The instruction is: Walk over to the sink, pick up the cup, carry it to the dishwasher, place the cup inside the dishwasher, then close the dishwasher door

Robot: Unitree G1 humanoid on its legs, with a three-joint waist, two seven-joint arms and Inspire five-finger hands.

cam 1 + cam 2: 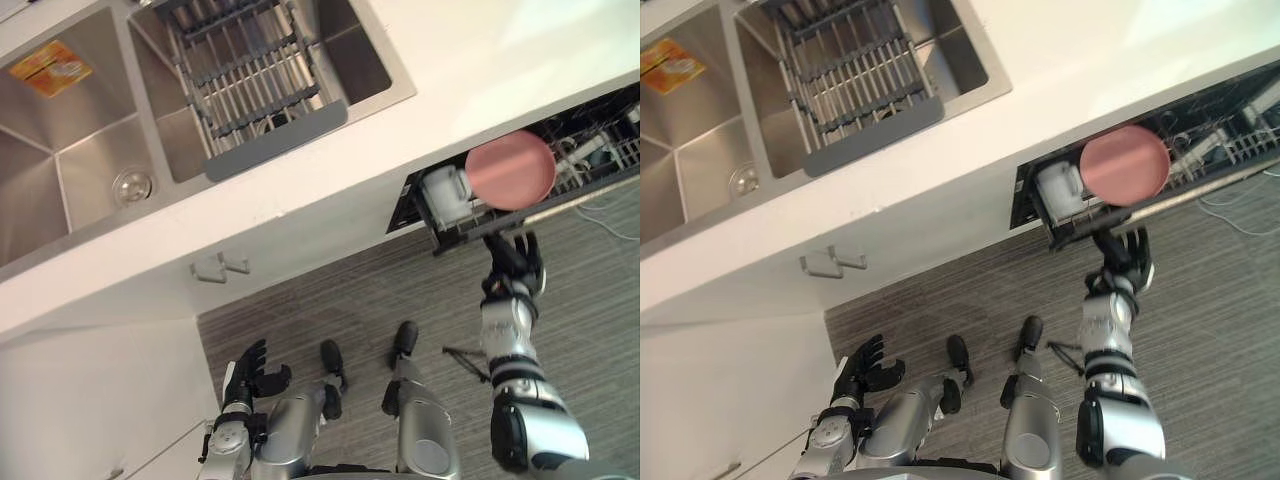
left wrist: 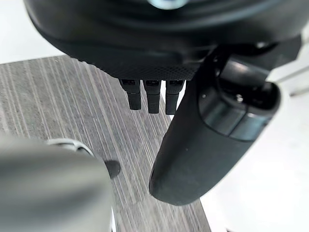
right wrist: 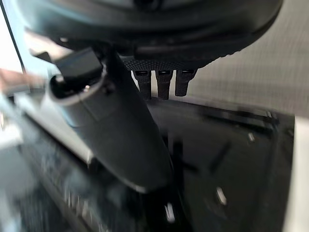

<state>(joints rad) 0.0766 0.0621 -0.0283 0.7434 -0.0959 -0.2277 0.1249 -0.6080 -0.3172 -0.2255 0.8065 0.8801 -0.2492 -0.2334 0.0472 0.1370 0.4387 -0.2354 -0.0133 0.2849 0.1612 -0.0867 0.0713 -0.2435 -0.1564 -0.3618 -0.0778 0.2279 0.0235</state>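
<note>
Door-closing step: pink round plate (image 1: 510,170) already inside; straight-fingered, empty right hand (image 1: 515,265) at dark dishwasher door (image 1: 455,238), which likely needs pushing shut.

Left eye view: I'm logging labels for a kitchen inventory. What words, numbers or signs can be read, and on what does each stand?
Orange-yellow sticker on the wall of the left sink basin: bears print, too small to read.
Pink plate and dishwasher rack: no lettering can be made out.
No other text, number or sign is legible.
</note>
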